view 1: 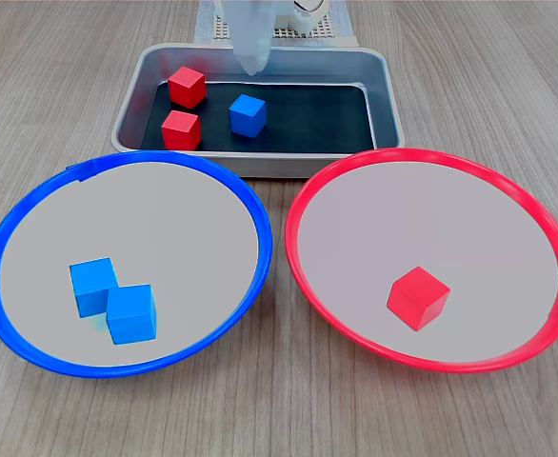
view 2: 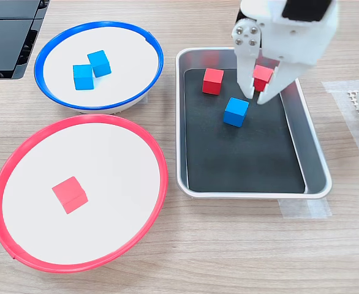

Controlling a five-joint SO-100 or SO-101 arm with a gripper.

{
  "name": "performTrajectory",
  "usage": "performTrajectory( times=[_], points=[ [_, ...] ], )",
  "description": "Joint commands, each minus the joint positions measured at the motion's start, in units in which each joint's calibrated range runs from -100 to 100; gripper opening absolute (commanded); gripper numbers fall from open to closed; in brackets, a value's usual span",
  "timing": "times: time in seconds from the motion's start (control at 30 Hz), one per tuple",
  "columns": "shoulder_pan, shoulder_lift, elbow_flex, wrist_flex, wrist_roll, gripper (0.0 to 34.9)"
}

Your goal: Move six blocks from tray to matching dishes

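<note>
Counter stock, left to right in the second exterior view: red-rimmed dish (view 2: pixel 78 193) holding one red block (view 2: pixel 70 194); blue-rimmed dish (view 2: pixel 98 65) holding two blue blocks, touching; tray (view 2: pixel 312 160) holding a red block (view 2: pixel 213 81), a blue block (view 2: pixel 236 111), and a second red block (view 2: pixel 262 76). The hand (view 2: pixel 256 97) is hanging over the tray, fingers apart and empty, tips just beside the blue block on its right, the second red block showing between the fingers.
</note>
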Motion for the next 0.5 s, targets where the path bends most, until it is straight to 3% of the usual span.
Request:
performTrajectory(
  times=[0.0,0.1,0.17,0.3,0.47],
  points=[
    [-0.1,0.0,-0.4,1.3,-2.3,15.2],
    [0.8,2.6,-2.2,1.4,-3.0,25.2],
    [1.5,3.8,-3.2,0.9,-3.0,27.1],
    [3.2,6.7,-4.8,-1.4,-2.4,26.6],
    [2.4,9.7,-2.7,-3.8,-1.3,22.7]
  ],
)
